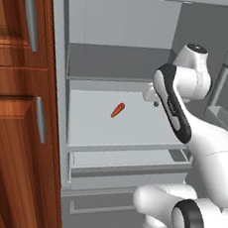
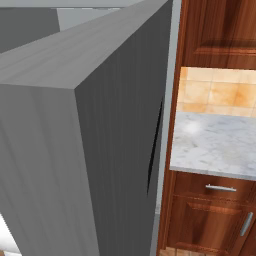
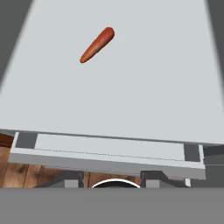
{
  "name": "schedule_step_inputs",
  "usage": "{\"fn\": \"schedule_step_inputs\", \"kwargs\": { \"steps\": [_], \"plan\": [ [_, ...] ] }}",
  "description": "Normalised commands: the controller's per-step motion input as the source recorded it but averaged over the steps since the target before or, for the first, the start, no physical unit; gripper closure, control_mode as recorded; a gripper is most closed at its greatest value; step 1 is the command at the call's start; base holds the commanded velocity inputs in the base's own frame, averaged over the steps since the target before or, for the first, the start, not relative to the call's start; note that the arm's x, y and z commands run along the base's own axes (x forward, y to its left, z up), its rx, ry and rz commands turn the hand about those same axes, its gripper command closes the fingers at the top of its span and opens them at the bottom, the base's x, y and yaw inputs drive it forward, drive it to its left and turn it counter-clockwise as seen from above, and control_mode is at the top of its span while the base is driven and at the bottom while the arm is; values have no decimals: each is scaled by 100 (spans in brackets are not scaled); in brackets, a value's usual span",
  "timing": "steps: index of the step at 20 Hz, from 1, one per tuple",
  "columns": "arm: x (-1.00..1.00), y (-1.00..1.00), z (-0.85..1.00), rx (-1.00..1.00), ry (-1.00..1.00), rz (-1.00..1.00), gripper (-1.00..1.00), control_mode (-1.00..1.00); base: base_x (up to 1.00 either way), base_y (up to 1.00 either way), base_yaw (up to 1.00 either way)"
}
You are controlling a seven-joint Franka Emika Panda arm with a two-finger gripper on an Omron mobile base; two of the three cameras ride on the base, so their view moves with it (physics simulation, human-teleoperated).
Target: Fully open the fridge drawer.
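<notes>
Centre-low of the left base view, fridge drawer sits under the white shelf, pulled out only slightly past the shelf edge, darker front strip facing out. Carrot lies on the shelf, mid-frame, tilted. Arm reaches in from lower right toward upper right of the shelf; jaws are hidden behind the forearm, so cannot tell if spread or pressed together. Hand view: shelf across the upper frame, carrot upper left of centre, drawer as a band across the lower part. Right base view: grey fridge door at left, marble bench at right.
</notes>
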Motion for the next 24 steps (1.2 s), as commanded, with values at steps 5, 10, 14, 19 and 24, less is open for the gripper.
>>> {"fn": "schedule_step_inputs", "kwargs": {
  "steps": [5,10,14,19,24],
  "plan": [
    [-11,0,-1,0,1,0,-100,-100,0,0,0],
    [-50,0,-6,0,0,0,-100,-100,0,0,0],
    [-66,0,-5,0,0,0,-100,-100,0,0,0],
    [-50,0,-1,0,0,0,-100,-100,0,0,0],
    [0,0,0,0,0,0,-100,-100,0,0,0]
  ]
}}
